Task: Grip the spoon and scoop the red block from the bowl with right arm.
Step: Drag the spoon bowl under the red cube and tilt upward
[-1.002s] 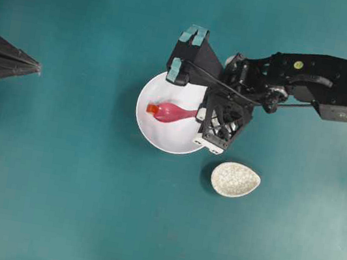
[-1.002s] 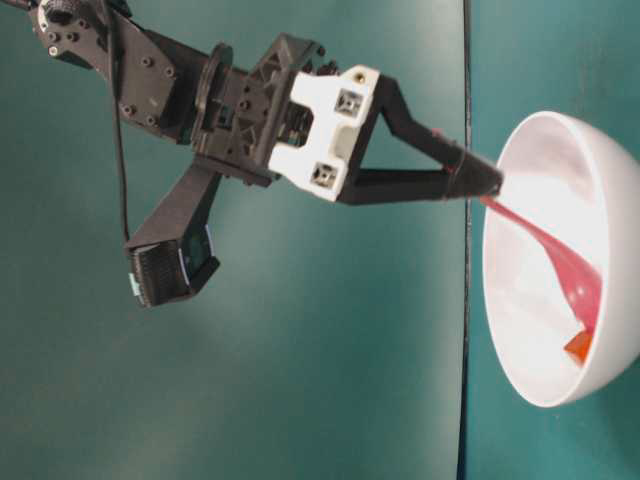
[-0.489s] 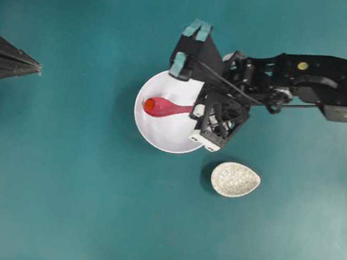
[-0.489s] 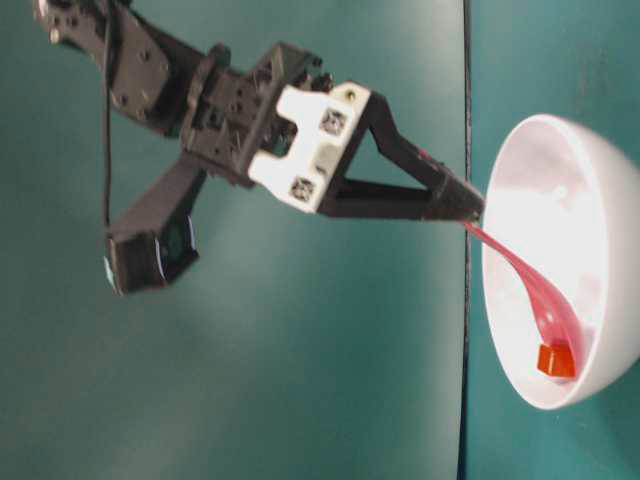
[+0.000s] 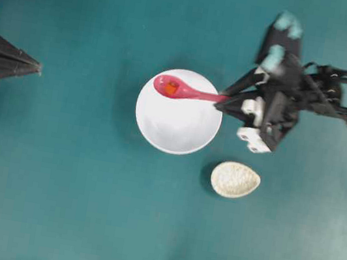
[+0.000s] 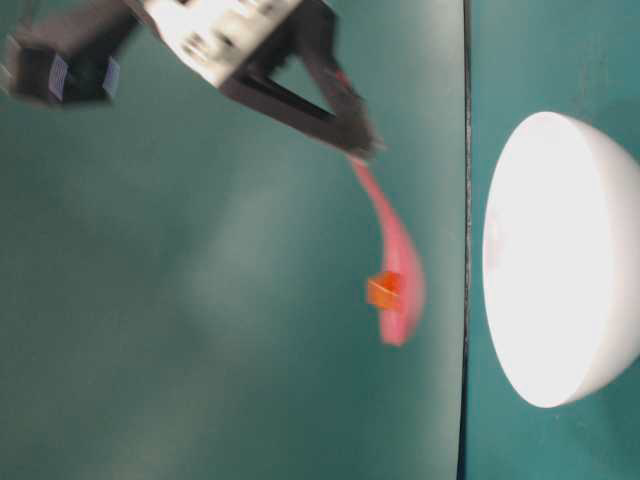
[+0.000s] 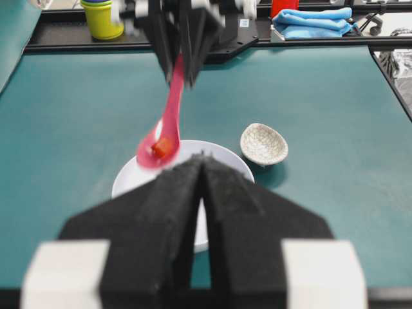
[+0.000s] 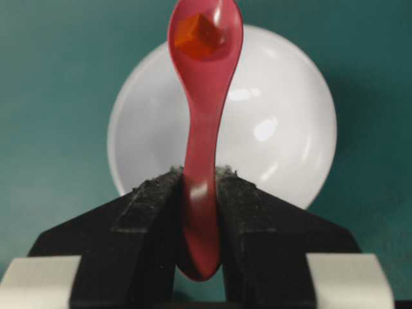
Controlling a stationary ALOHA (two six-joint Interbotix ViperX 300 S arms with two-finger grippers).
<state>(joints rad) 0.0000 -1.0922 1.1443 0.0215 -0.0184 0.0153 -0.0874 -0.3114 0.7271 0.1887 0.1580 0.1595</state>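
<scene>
My right gripper (image 5: 221,102) is shut on the handle of the pink spoon (image 5: 189,93). The spoon hangs in the air over the far rim of the white bowl (image 5: 175,127). A tiny red block (image 5: 171,88) lies in its scoop. From the side, the spoon (image 6: 397,255) and block (image 6: 383,291) are clearly lifted off the bowl (image 6: 560,270). The right wrist view shows the fingers (image 8: 149,199) clamping the spoon (image 8: 203,129), with the block (image 8: 198,35) at its tip. My left gripper (image 7: 203,158) is shut and empty, far left of the bowl (image 7: 129,180).
A small beige crackle-patterned dish (image 5: 235,180) sits just right of and nearer than the bowl. At the table's far edge in the left wrist view stand a yellow-green cup (image 7: 103,16) and a folded blue cloth (image 7: 312,18).
The spoon slid under the block inside the bowl, then rose out with the block in its scoop. My right arm pulled back to the right and upward. The bowl is now empty.
</scene>
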